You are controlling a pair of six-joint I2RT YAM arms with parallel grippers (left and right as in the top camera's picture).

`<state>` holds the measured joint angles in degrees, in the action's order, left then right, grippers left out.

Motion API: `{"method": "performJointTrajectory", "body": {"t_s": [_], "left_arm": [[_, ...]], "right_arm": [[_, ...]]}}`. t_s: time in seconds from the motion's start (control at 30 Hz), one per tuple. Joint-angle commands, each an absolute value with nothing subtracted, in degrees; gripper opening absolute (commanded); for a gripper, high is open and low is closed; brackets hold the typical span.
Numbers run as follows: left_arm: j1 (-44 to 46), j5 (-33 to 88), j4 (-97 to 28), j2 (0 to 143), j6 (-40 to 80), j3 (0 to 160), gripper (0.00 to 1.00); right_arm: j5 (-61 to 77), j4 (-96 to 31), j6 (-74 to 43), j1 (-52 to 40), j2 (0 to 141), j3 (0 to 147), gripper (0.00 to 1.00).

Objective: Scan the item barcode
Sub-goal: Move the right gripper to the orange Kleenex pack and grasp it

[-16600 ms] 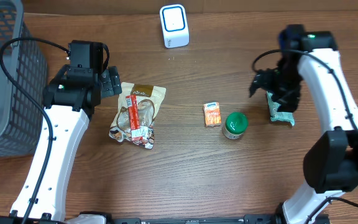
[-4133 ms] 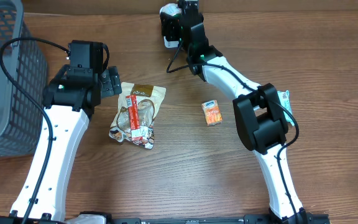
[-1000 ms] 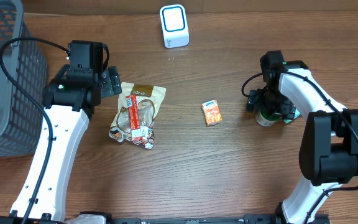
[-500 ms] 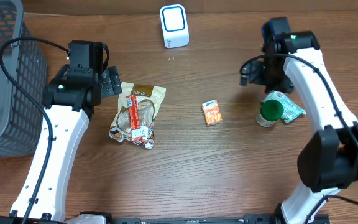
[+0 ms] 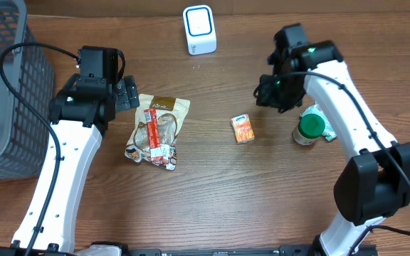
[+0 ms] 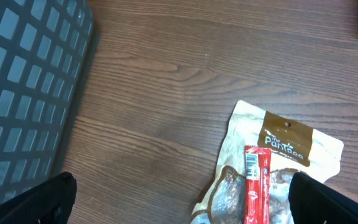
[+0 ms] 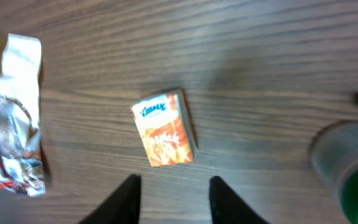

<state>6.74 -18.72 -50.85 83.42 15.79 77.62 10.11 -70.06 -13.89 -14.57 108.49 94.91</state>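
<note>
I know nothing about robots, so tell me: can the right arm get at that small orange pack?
Probably yes: the right arm hangs near the orange pack, jaws apart, with only table between them.

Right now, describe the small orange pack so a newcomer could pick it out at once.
On the wooden table, start at the white scanner by the far edge and come toward the near side. Between the snack bag on the left and the green-lidded jar on the right lies the pack. It alone is small, flat and orange, with a white Kleenex label at one end.
</note>
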Motion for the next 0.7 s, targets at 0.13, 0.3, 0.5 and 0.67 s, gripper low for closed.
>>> {"method": "performJointTrajectory", "body": {"t_s": [0.13, 0.3, 0.5, 0.67], "left_arm": [[6.8, -19.5, -50.7, 83.2, 15.9, 78.5, 1.00], [6.8, -19.5, -50.7, 83.2, 15.9, 78.5, 1.00], [6.8, -19.5, -50.7, 83.2, 15.9, 78.5, 1.00], [6.8, -19.5, -50.7, 83.2, 15.9, 78.5, 1.00]], "right_arm": [[10.8, -60.1, -13.9, -17.8, 107.8, 83.9, 0.38], [10.8, -52.4, -13.9, -18.5, 107.8, 76.6, 0.40], [11.4, -44.6, -16.8, -18.5, 107.9, 71.0, 0.40], [14.2, -41.1, -17.2, -18.5, 108.2, 69.6, 0.40]]}}
